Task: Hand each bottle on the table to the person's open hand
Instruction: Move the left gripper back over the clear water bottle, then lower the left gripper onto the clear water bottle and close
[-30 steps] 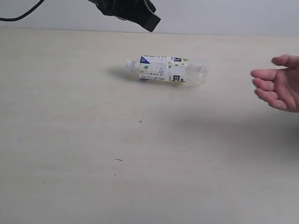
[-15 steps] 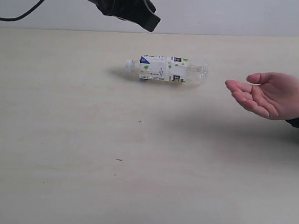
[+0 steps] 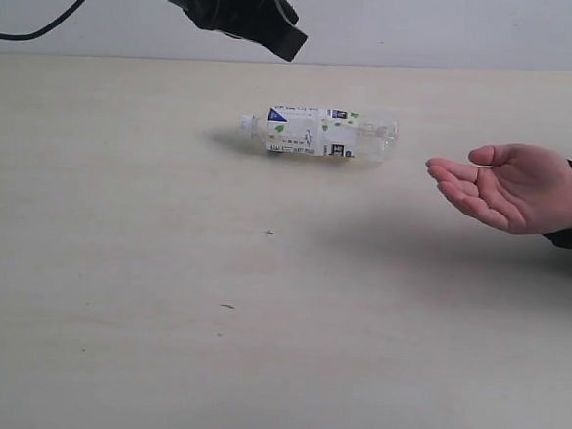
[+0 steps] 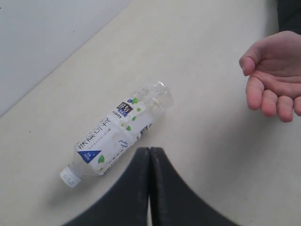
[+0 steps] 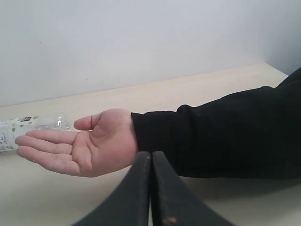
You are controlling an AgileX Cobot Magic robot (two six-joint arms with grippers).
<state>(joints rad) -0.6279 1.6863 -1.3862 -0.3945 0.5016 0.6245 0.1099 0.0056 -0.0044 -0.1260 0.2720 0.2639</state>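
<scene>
One clear bottle (image 3: 318,133) with a white, green-leaf label lies on its side on the table (image 3: 260,301), cap pointing left; it also shows in the left wrist view (image 4: 117,134). An open hand (image 3: 509,186) with a black sleeve is held palm up to the bottle's right, a short gap away. My left gripper (image 3: 286,40) hangs shut high above the table, to the left and front of the bottle, its tips (image 4: 149,149) empty. The right gripper (image 5: 151,153) is shut and empty, on the near side of the hand (image 5: 77,146); it does not show in the exterior view. No other bottles are in view.
A black cable (image 3: 44,29) trails from the left arm at the back left. A pale wall (image 3: 427,23) runs behind the table's far edge. A few dark specks (image 3: 268,233) mark the tabletop.
The hand has reached in from the right toward the bottle and turned palm up. Bottle and left gripper have not moved.
</scene>
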